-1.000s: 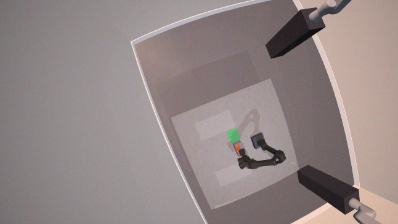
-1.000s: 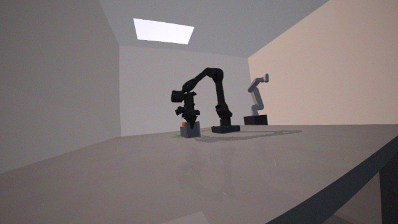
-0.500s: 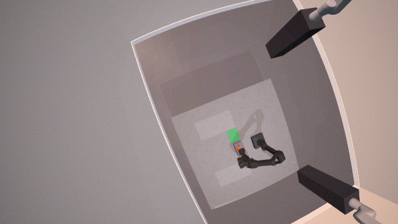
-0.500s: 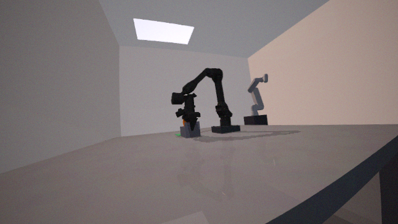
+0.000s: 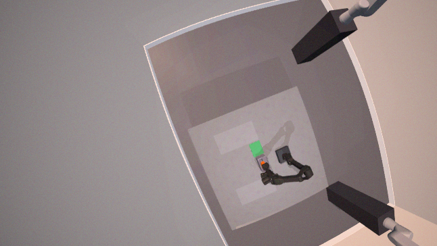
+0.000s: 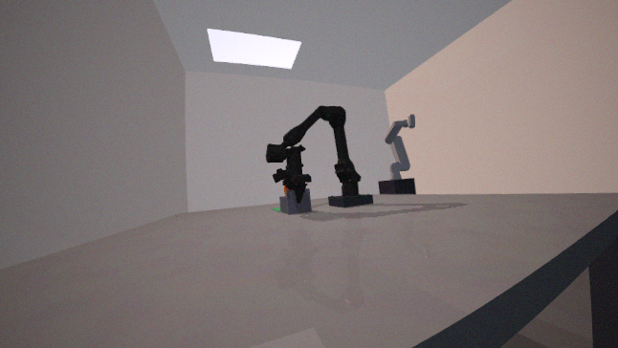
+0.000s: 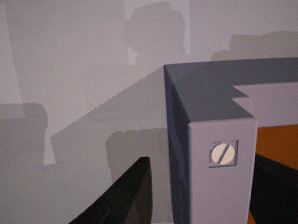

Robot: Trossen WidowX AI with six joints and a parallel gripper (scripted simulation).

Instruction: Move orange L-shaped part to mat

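The grey tray (image 5: 260,158) (image 6: 295,206) (image 7: 213,106) stands on the table next to the green mat (image 5: 256,148) (image 6: 275,208). The orange part (image 5: 262,163) (image 6: 285,189) (image 7: 274,139) lies in the tray's pocket; in the exterior view one end shows above the tray's rim on the left. My gripper (image 5: 265,165) (image 6: 297,193) (image 7: 192,163) is down on the tray with its fingers partly apart. In the wrist view the left finger hangs outside the tray wall and the right finger is over the orange part. Nothing is held between the fingers.
The arm's dark base (image 5: 282,155) (image 6: 350,200) stands close beside the tray. A grey second arm (image 6: 400,148) on a dark block stands farther back. Two dark blocks with grey arms sit at the table's edges. Pale patches (image 5: 234,136) mark the table.
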